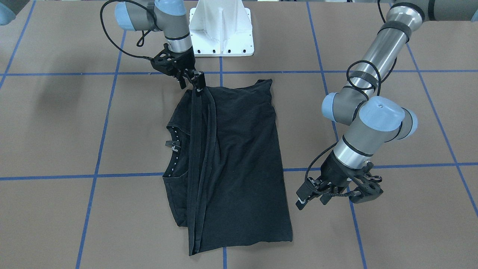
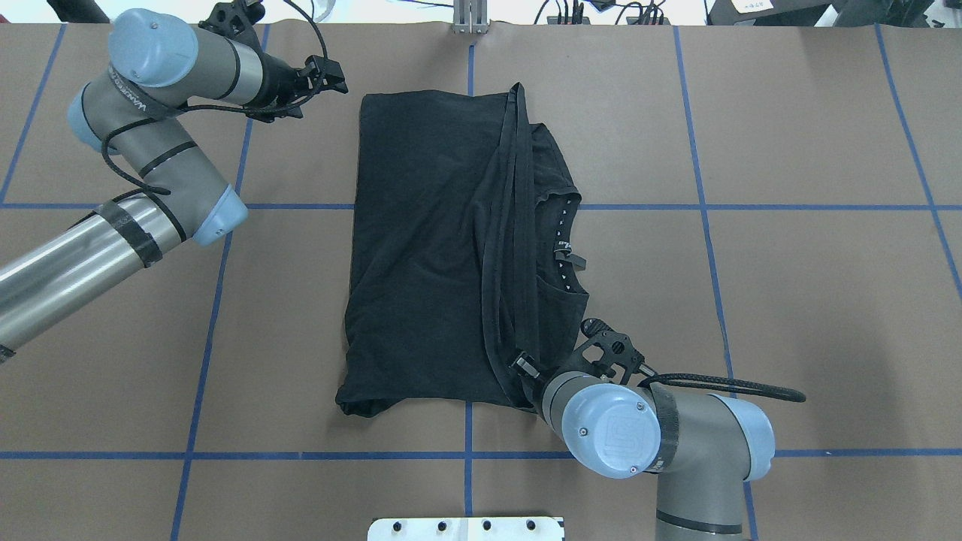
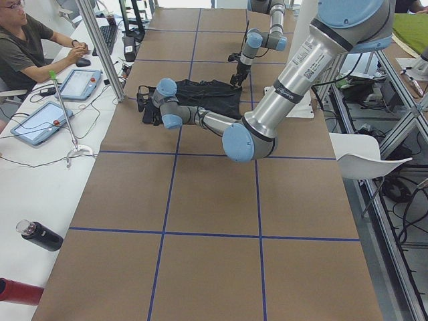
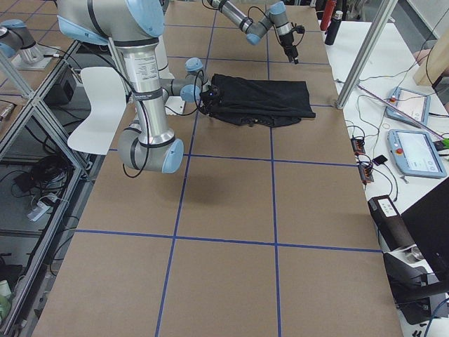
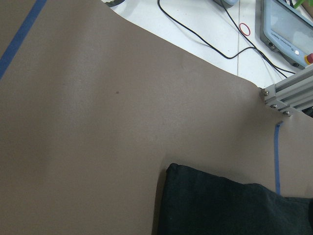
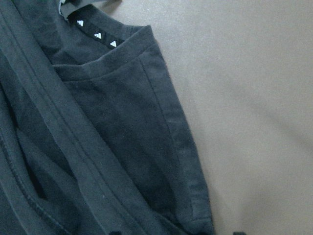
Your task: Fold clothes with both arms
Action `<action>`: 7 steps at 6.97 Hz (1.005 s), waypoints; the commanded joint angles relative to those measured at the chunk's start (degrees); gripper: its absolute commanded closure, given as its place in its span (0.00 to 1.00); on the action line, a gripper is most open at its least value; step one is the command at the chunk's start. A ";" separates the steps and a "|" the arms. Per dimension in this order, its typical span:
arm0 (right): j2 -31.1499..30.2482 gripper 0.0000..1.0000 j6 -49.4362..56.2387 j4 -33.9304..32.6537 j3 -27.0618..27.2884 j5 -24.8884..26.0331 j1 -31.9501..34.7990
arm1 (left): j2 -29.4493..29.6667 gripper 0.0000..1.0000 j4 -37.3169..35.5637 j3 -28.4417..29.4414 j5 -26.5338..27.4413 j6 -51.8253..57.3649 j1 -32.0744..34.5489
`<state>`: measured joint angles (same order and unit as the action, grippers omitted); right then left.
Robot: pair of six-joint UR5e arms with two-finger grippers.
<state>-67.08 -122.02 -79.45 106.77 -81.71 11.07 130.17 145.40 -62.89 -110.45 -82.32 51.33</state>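
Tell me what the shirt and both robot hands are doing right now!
T-shirt, lying folded lengthwise, collar showing at one side.
right gripper, closing on the T-shirt's folded edge at one corner.
left gripper, open and empty, beside the T-shirt, not touching it.
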 commanded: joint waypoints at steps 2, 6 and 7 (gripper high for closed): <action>0.19 0.49 0.03 0.00 -0.16 -0.03 0.00 | -0.01 0.00 0.06 0.05 -0.03 -0.03 0.00; 0.10 1.00 0.03 -0.09 0.71 -0.20 0.17 | -0.44 0.00 0.06 -0.65 0.06 -0.12 0.00; -0.42 1.00 0.11 -0.09 2.28 -0.55 0.61 | -0.62 0.00 -0.03 -1.26 -0.03 -0.29 0.00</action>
<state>-67.11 -121.97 -79.51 107.65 -81.97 11.33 129.72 145.44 -63.61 -110.44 -82.49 51.33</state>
